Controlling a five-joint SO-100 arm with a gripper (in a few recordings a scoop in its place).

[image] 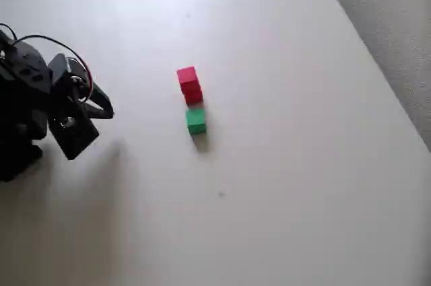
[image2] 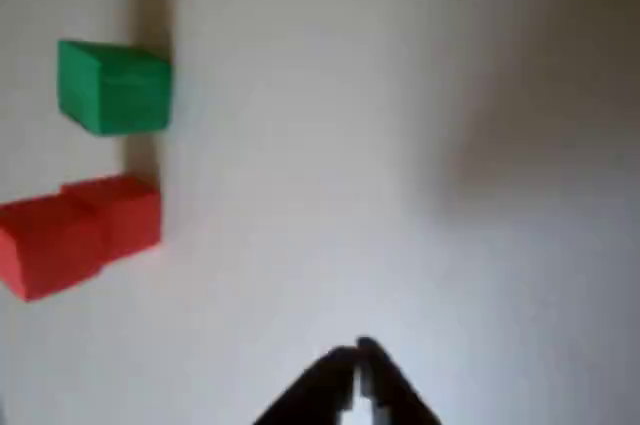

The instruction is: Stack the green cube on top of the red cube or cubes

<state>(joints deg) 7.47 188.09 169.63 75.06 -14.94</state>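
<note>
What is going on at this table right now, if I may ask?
A robot arm's gripper sits shut and empty, well away from the blocks. The green cube rests on the white table beside two touching red cubes, a small gap between. Nothing is stacked yet.

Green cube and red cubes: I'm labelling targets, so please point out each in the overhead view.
green cube [image: 196,121], overhead view, middle of its top face.
red cubes [image: 189,84], overhead view, where the two touching cubes meet.
</note>
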